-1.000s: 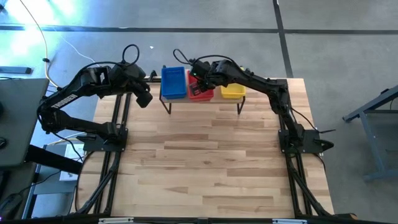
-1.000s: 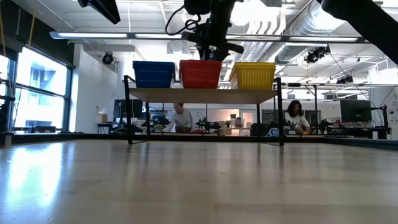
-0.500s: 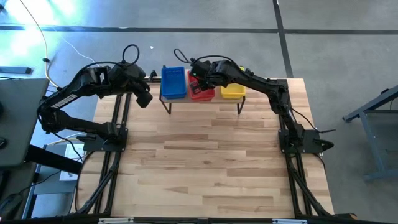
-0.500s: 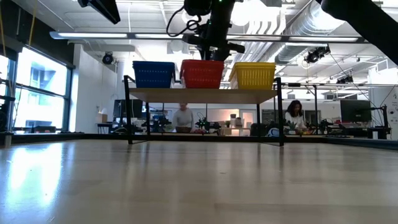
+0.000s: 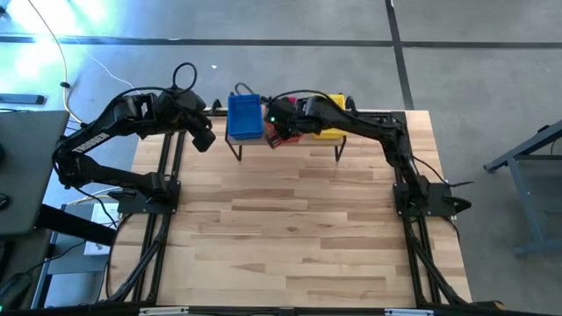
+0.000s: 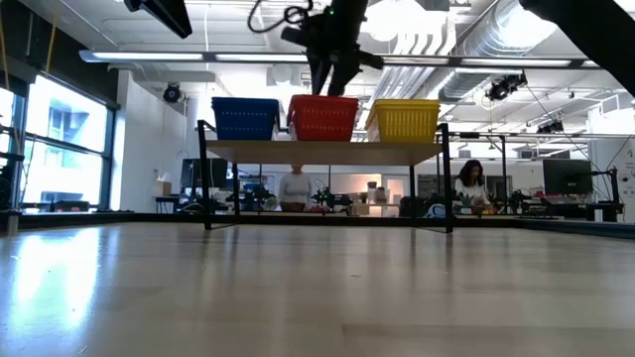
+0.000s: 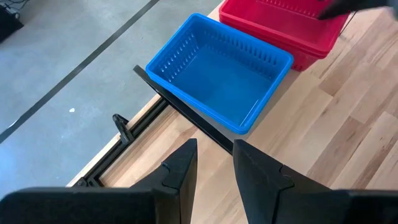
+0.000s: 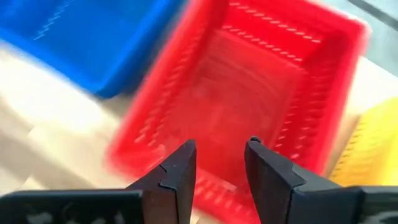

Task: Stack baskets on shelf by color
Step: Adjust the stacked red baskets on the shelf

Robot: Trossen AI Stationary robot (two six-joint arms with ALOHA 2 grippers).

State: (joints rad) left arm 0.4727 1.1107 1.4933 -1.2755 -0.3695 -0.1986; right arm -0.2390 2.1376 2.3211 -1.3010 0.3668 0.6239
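Three baskets rest side by side on the shelf (image 6: 322, 152) at the table's far edge: blue (image 5: 245, 117), red (image 6: 322, 117) and yellow (image 6: 405, 120). My right gripper (image 8: 219, 163) hangs open over the red basket (image 8: 249, 93), fingers slanting down, near the side next to the blue basket (image 8: 93, 37). In the low view the gripper (image 6: 333, 84) stands just above the red rim, and I see no touch. My left gripper (image 7: 214, 167) waits open, high at the far left (image 5: 204, 140), looking down on the blue basket (image 7: 221, 71).
The wide wooden tabletop (image 5: 290, 228) in front of the shelf is bare. The shelf's thin black legs (image 6: 205, 188) stand at its corners. My right arm (image 5: 351, 127) reaches over the yellow basket. Two people (image 6: 294, 188) sit in the room behind.
My right gripper has shifted a little over the red basket, rolling slightly. Its fingers have stayed open.
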